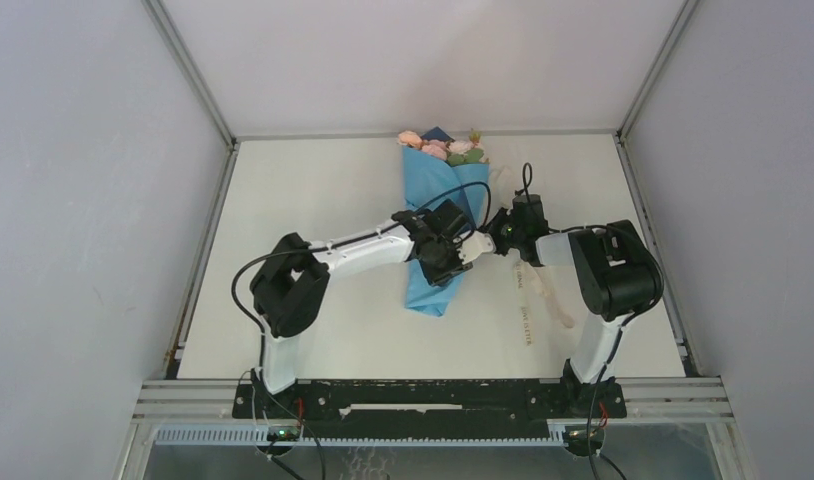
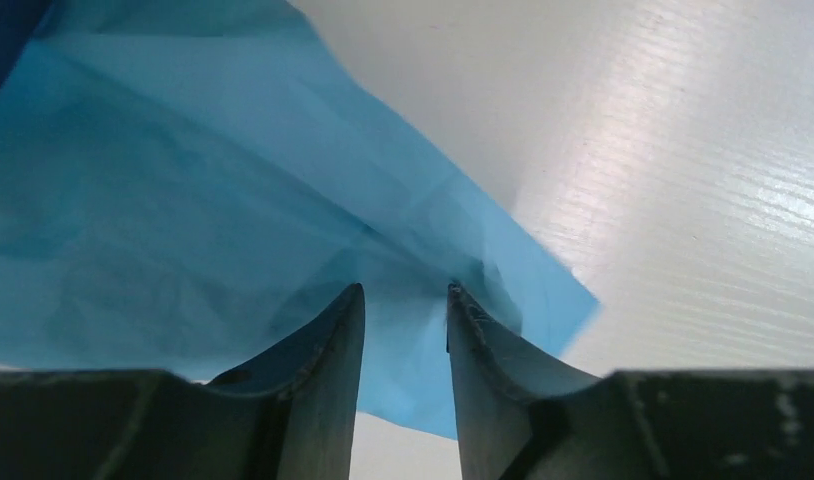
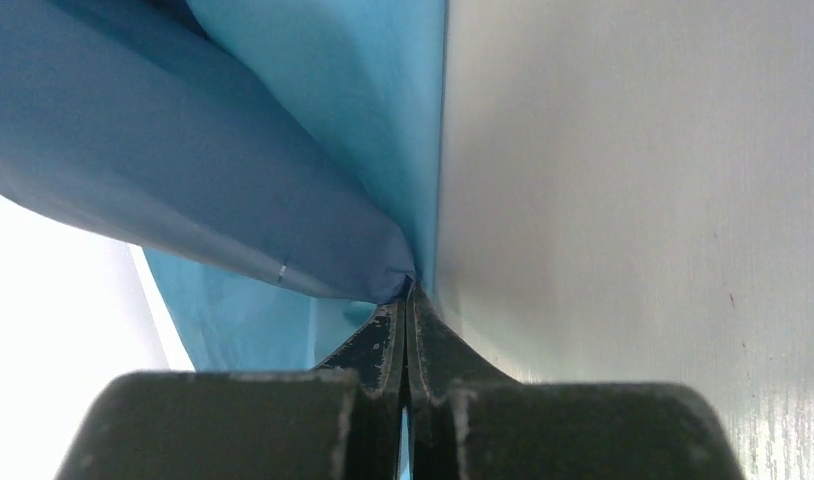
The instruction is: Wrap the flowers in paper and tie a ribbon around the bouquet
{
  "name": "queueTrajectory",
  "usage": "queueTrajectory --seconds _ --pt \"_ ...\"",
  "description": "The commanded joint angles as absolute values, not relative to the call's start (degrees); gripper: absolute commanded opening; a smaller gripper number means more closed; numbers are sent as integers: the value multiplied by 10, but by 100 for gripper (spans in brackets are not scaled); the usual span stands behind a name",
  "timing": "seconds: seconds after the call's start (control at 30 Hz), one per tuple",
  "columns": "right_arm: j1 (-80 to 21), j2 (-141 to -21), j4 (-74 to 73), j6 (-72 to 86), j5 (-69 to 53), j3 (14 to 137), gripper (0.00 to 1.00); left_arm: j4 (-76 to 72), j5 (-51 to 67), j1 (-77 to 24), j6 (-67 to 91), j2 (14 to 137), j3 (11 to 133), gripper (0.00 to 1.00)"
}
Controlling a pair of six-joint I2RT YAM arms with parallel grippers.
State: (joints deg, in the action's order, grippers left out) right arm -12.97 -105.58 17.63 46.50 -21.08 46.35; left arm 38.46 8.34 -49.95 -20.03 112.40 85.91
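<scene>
Top external view: the bouquet (image 1: 445, 185) lies flat under my left gripper (image 2: 404, 292), its long axis running away from me, with the blooms beyond both hands and the cone tip nearer. The paper (image 2: 183, 200) is light blue and creased. The flowers (image 1: 441, 148) are pink with green leaves. My right gripper (image 3: 407, 300) is pressed together on a paper fold. My left fingers stand partly apart against the paper; I cannot tell if they pinch it.

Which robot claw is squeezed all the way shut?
The right gripper: its fingers press together, pinching the blue paper. On the left gripper the fingers stand apart, paper showing between.
</scene>
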Motion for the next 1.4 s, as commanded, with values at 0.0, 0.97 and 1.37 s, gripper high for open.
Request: queueTrajectory --seconds 0.0,0.97,1.37 --pt "-127 -1060 216 484 -208 482 0 369 49 -522 -249 1111 840 44" --pt "-19 -1041 13 275 -244 646 42 326 35 -561 -320 1141 720 54" --pt "-51 -1095 90 342 -335 632 51 346 33 -561 -311 1143 730 57"
